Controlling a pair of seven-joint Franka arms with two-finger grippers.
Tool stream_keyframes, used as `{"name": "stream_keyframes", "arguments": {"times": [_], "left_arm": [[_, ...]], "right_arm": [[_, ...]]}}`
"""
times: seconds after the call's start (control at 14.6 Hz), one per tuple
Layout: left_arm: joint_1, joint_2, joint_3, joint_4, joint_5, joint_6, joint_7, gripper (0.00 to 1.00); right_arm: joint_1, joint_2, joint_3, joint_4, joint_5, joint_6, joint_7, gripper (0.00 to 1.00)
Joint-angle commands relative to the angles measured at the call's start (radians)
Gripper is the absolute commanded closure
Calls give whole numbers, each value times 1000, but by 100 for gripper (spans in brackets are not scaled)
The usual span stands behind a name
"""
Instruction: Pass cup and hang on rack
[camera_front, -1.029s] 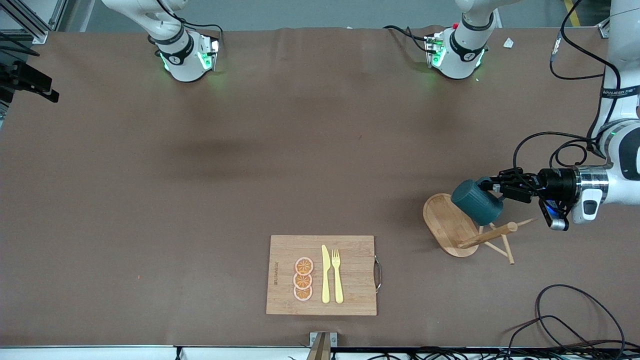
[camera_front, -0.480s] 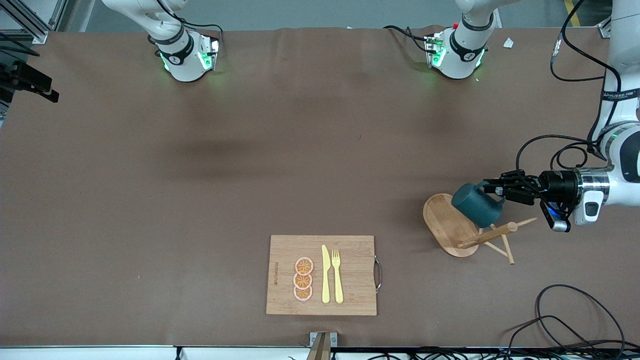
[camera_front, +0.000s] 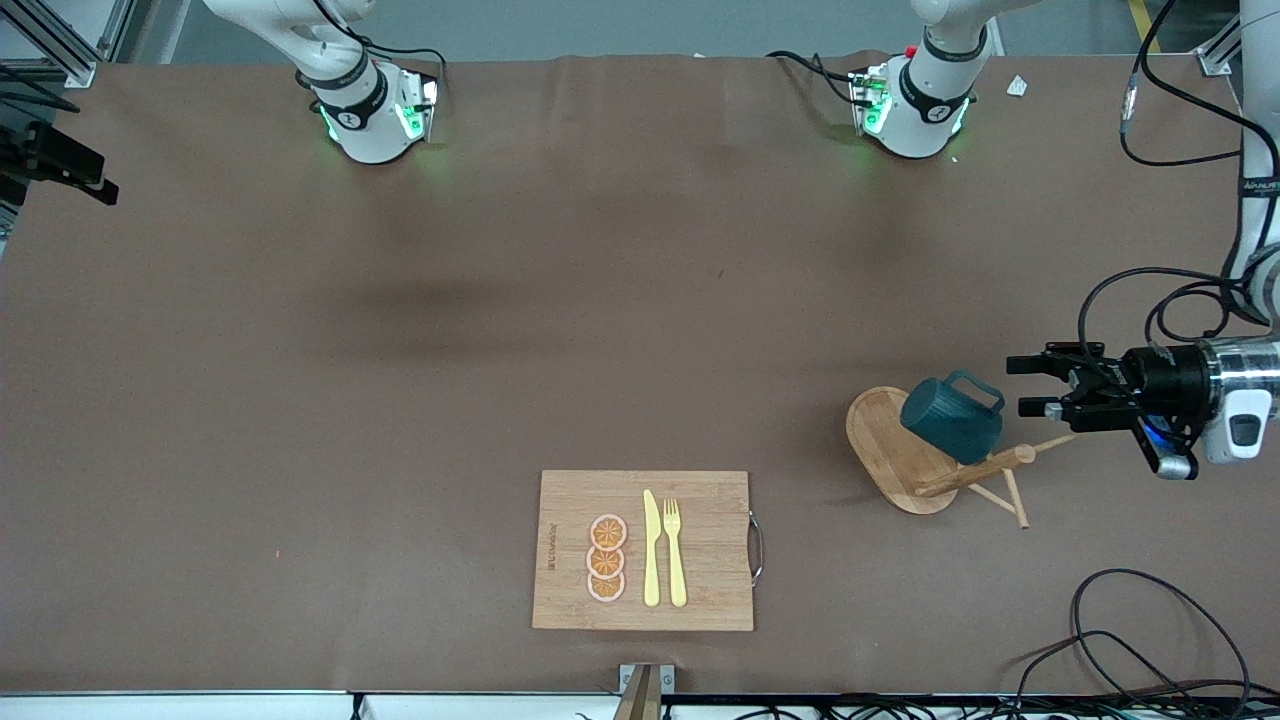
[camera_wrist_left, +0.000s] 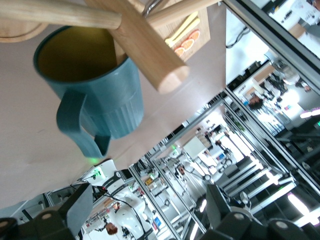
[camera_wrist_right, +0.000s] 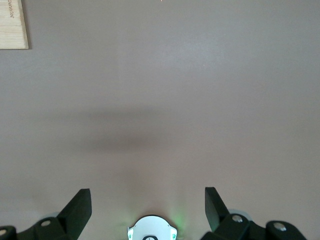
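- Cup (camera_front: 951, 419): hangs on rack (camera_front: 898, 448), up off the table, at the left arm's end of the table. Tilted, mouth toward the post; left wrist view shows a peg (camera_wrist_left: 60, 15) running across the mouth and the thick post (camera_wrist_left: 150, 52) alongside the wall. Judged: peg takes the weight, so it stays put w/o a grip.
- Cup, looks: small, dark teal, ribbed outside, yellowish-tan inside (camera_wrist_left: 75, 52), loop handle (camera_wrist_left: 75, 125) of the same teal. Handle sticks out free toward the left gripper; no peg visible through the loop, so the hang looks to be by rim/inside, not by handle. Can't tell how secure.
- Rack, looks: light wood, oval flat base, central post, thin angled pegs. Appears tipped in front view, post leaning toward the front camera; may be camera angle only.
- Left gripper (camera_front: 1030, 392): level w/ cup, just beside handle, not touching. Fingers spread wide, nothing between them. Judged: release done; gap to the handle suits a straight pull-away w/o snagging the loop.
- Right gripper (camera_wrist_right: 147, 210): waiting, high over bare table nr its own base. Fingers wide apart, empty. Judged: its share of the pass is over.
- Cutting board (camera_front: 643, 550): nearer front camera, mid-table; holds orange slices (camera_front: 607, 558), knife (camera_front: 651, 548), fork (camera_front: 675, 552). Not part of task.
- Task status, judged: hang stage complete or nearly so.
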Motion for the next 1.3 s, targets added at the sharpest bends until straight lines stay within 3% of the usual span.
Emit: {"name": "stream_keyframes", "arguments": {"times": [0.0, 0.14, 0.27, 0.55, 0.96, 1.23], "left_arm": [[-2, -27, -4, 53, 68, -17, -58, 0], [1, -52, -4, 56, 128, -17, -64, 0], [-3, -53, -5, 120, 220, -19, -63, 0], [-5, -92, -62, 177, 447, -39, -48, 0], [-9, -136, -213, 239, 864, -33, 115, 0], [-10, -173, -298, 240, 1021, -14, 181, 0]], "right_arm": [[1, -18, 7, -18, -18, 5, 10, 0], [1, -18, 7, -18, -18, 6, 10, 0], [1, -18, 7, -16, -18, 6, 10, 0], [-1, -17, 7, -16, -17, 3, 12, 0], [-1, -17, 7, -18, -17, 2, 12, 0], [-1, -17, 7, -18, -17, 2, 12, 0]]}}
